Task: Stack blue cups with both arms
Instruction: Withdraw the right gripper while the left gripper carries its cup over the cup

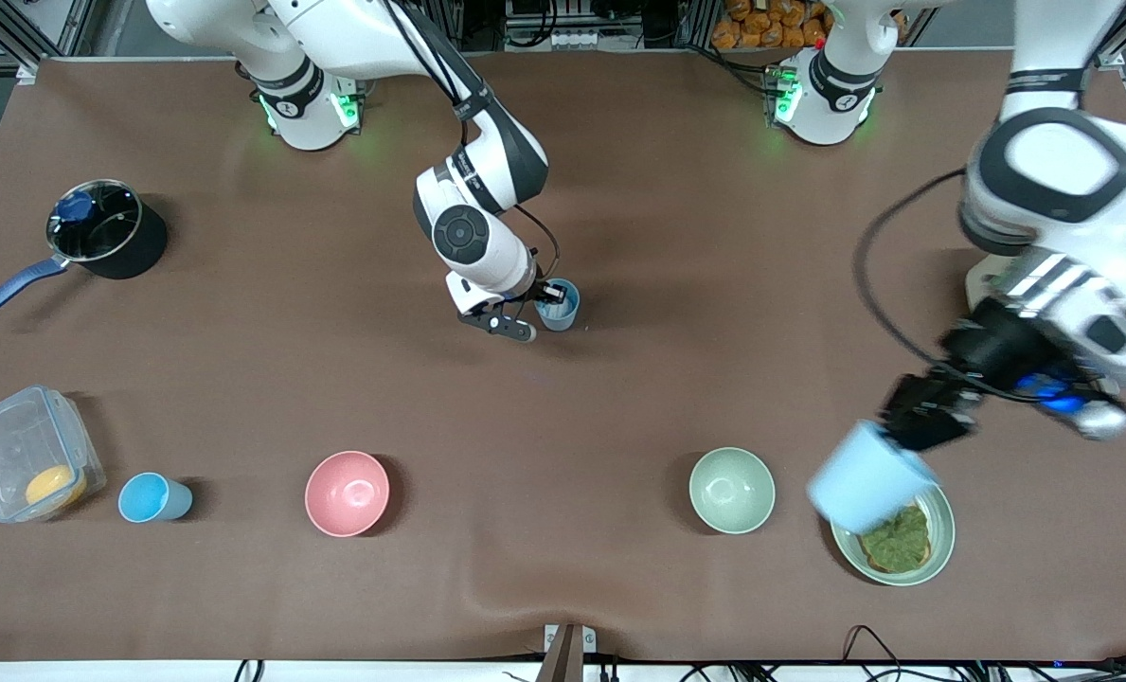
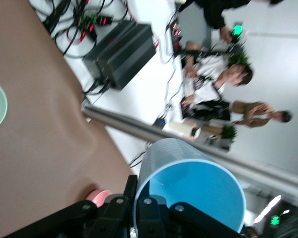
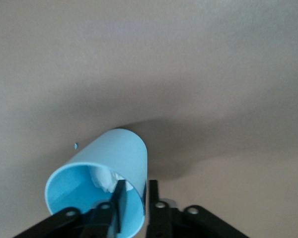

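Gripping one wall of a cup (image 1: 559,305), the right gripper (image 1: 517,313) has one finger inside the rim and one outside. The cup stands on the tabletop (image 1: 676,237) in the middle, farther from the front camera than the pink bowl (image 1: 347,493). In the right wrist view the fingers (image 3: 120,196) stand narrow around the wall of that cup (image 3: 109,173); whether they pinch or have begun to let go I cannot tell for sure. A rim grip of this kind suits setting a cup upright where it can serve as the base of the stack.

The left gripper (image 1: 913,417) holds a second cup (image 1: 867,478) in the air, tilted, over the green plate (image 1: 941,540) at the left arm's end of the tabletop. Its fingers are closed on the rim, as the left wrist view shows, with the bright blue inside of the cup (image 2: 188,193) facing the camera. Held by the rim, with its base free, this cup looks ready to be carried over and lowered into the standing one.

A third cup (image 1: 153,498) stands untouched near the right arm's end, between a clear box (image 1: 27,455) and the pink bowl. The pale green bowl (image 1: 731,490) sits just beside the plate, and a pot (image 1: 106,227) is well apart from all cups. No stacking is done yet, by my judgement.
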`<state>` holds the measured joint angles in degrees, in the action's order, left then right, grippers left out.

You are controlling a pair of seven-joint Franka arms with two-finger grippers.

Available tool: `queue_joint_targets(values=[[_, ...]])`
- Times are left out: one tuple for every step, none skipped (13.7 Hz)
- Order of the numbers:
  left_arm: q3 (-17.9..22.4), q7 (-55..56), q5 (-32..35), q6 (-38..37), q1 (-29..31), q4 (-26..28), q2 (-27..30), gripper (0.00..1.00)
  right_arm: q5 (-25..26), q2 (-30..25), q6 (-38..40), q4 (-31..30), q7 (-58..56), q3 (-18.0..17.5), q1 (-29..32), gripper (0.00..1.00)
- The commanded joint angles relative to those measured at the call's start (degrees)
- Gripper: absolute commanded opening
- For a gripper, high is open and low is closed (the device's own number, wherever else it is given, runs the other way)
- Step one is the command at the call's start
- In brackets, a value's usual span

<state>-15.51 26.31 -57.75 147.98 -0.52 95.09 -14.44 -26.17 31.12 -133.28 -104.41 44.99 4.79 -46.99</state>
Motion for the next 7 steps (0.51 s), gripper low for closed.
queue_joint_targets(values=[[0.0, 8.8, 12.7, 0.7, -4.2, 1.8, 0.2, 0.0, -0.6, -1.8, 5.9, 2.6, 0.5, 1.3, 0.4, 1.0], [0.0, 12.8, 18.8, 0.2, -5.4, 3.2, 0.3, 0.0, -0.5, -2.8, 11.1, 4.7, 0.5, 2.7, 0.8, 1.0], [-0.1, 16.4, 24.1, -1.2, -6.6, 3.6, 0.2, 0.0, -0.4, -3.5, 17.5, 8.1, 0.0, 5.0, 0.9, 1.0], [-0.1, 18.6, 28.5, -4.3, -7.9, 3.5, 0.2, 0.0, -0.2, -4.0, 25.1, 12.2, -1.6, 8.1, 1.2, 1.0], [0.0, 20.1, 32.1, -7.5, -9.2, 3.5, 0.1, 0.0, -0.2, -4.2, 32.0, 16.3, -5.3, 10.9, 1.8, 1.0], [-0.1, 21.6, 35.1, -9.9, -10.4, 3.5, 0.0, 0.0, -0.1, -4.3, 36.9, 19.3, -9.4, 13.4, 2.2, 1.0], [0.0, 22.9, 37.7, -12.3, -12.1, 3.5, -0.1, 0.0, 0.3, -5.4, 40.1, 20.8, -13.6, 16.4, 2.4, 1.0]])
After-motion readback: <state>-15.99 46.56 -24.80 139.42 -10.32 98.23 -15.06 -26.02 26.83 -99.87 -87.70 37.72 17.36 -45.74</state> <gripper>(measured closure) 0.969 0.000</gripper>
